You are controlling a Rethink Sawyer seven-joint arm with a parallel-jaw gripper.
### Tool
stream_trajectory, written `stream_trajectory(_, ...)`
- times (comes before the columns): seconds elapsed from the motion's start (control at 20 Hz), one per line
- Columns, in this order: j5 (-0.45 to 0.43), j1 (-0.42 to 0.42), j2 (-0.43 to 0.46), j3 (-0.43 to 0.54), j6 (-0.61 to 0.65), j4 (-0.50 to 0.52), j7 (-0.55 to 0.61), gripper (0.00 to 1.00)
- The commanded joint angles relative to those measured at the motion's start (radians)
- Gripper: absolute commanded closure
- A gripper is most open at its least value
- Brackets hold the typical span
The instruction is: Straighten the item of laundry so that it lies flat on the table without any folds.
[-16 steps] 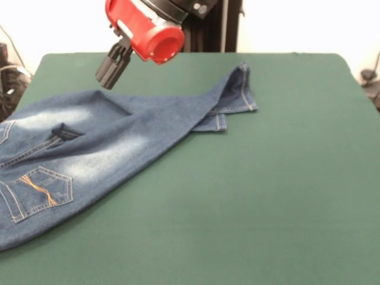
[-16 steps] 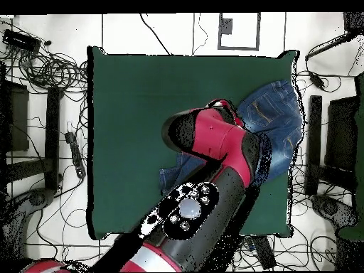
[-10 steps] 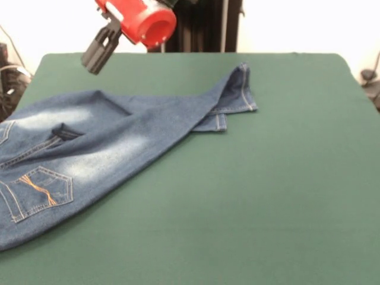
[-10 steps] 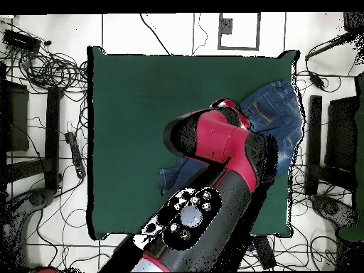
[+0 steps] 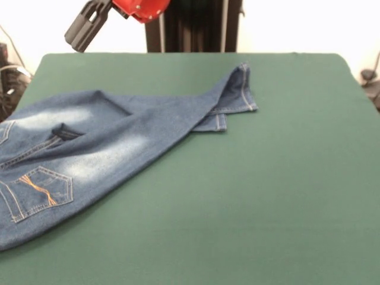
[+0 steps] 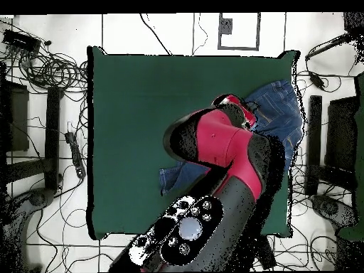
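The item of laundry (image 5: 107, 148), a pair of blue denim jeans, lies mostly on the left half of the green table (image 5: 267, 178). Its waist end with an orange-stitched pocket (image 5: 44, 190) runs off the picture's left edge. The legs stretch toward the far middle, one lying over the other, and the hems (image 5: 234, 101) are bunched and turned up. A small crease (image 5: 65, 132) sits near the seat. My gripper (image 5: 80, 32) hangs high above the jeans, near their pocket end, clear of the cloth and holding nothing. In the overhead view the arm (image 6: 220, 149) covers much of the jeans (image 6: 281, 117).
Cables and stands (image 6: 43, 71) lie on the floor around the table. A dark post (image 5: 196, 27) stands behind the far edge. The right half of the table bears only its green cloth and, in its far part, the hems of the jeans.
My gripper has risen and drawn back toward the upper left, away from the jeans. The jeans have not moved.
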Motion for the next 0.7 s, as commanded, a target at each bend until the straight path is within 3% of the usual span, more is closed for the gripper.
stream_trajectory(0.05,-0.056,-0.002,0.033,0.183,-0.021,0.1,0.032,1.0)
stream_trajectory(0.7,-0.014,0.037,0.078,0.244,-0.017,0.169,0.115,1.0)
